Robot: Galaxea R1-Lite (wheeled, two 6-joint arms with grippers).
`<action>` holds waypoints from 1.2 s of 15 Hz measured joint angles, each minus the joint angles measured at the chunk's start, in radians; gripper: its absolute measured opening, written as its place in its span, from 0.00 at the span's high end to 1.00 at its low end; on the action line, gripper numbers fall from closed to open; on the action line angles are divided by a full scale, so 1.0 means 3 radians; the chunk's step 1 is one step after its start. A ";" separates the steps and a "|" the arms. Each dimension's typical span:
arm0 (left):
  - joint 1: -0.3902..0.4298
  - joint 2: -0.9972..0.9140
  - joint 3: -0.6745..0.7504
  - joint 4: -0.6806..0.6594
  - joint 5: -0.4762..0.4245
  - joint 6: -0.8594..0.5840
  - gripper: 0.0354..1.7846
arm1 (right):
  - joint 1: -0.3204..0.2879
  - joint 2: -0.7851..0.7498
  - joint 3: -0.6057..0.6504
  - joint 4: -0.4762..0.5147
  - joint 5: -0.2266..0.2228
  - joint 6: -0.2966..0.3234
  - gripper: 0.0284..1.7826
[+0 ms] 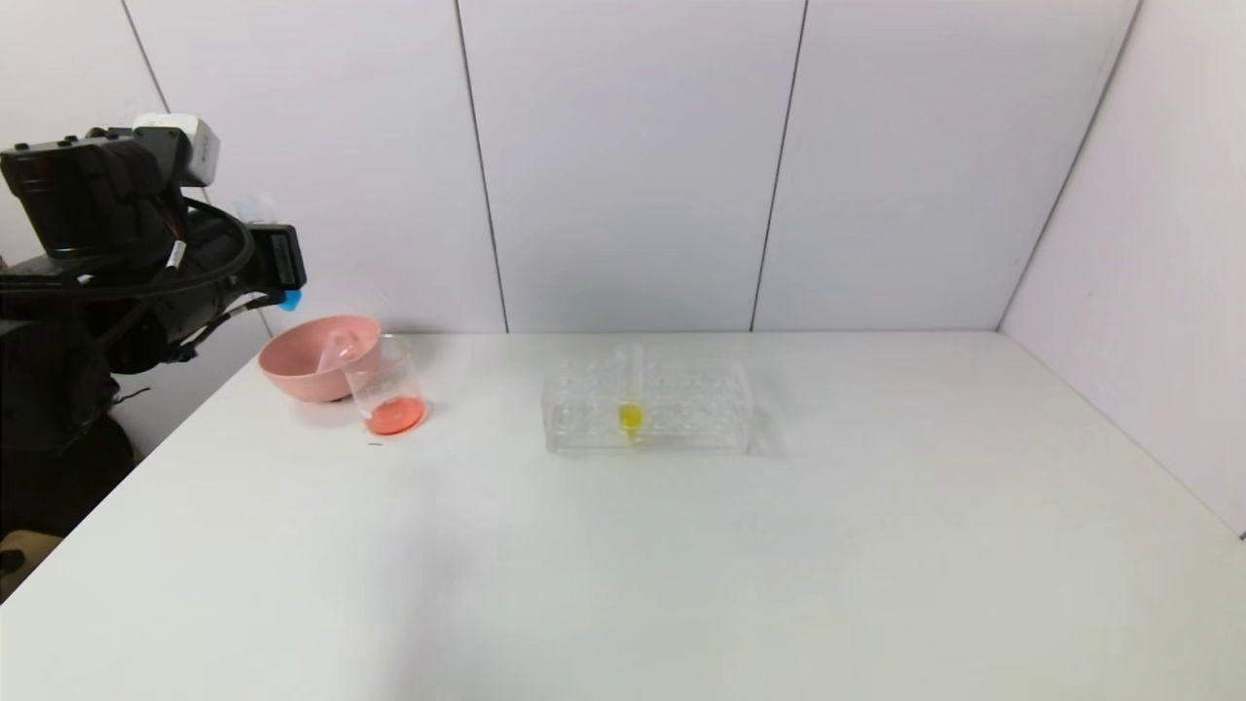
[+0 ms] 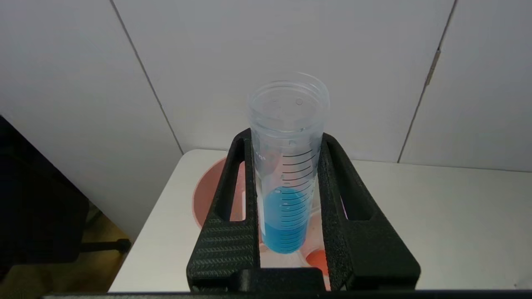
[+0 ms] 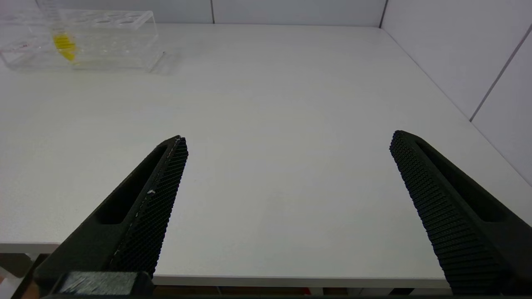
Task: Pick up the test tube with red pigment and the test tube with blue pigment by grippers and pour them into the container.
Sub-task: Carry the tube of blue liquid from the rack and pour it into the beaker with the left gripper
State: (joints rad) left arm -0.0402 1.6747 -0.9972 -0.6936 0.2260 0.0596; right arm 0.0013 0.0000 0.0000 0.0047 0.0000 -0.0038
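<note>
**Left gripper clamped on blue tube above bowl and beaker**

The left gripper [image 2: 286, 174] is raised at the far left of the table [image 1: 681, 545], its two fingers [image 2: 232, 199] pressed against the sides of the test tube with blue pigment [image 2: 286, 195]. The tube stands upright between them, mouth uppermost, with blue liquid filling its lower part.

Below it, the container [image 1: 386, 391] stands on the table, touching the pink bowl [image 1: 307, 355]. A layer of red-orange liquid covers the container's bottom. An empty clear tube [image 1: 338, 350] lies tilted inside the bowl.

The clear tube rack [image 1: 681, 404] sits near the table's centre, well apart from the container. A tube with yellow liquid [image 1: 630, 389] stands upright in it.

The right gripper [image 3: 286, 166] hangs over the near right part of the table, fingers spread wide, holding nothing.
</note>
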 joint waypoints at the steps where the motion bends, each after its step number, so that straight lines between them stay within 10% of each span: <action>1: 0.0061 0.0003 0.0014 0.0000 -0.0041 -0.0005 0.77 | 0.0001 0.0000 0.0000 0.0000 0.0000 0.0000 0.00; 18: 0.0440 0.0378 -0.0109 -0.0242 -0.0377 -0.0099 0.77 | 0.0000 0.0000 0.0000 0.0000 0.0000 -0.0001 0.00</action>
State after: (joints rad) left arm 0.0917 1.7881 -1.0300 -0.7662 0.1130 0.0298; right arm 0.0013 0.0000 0.0000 0.0047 0.0000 -0.0043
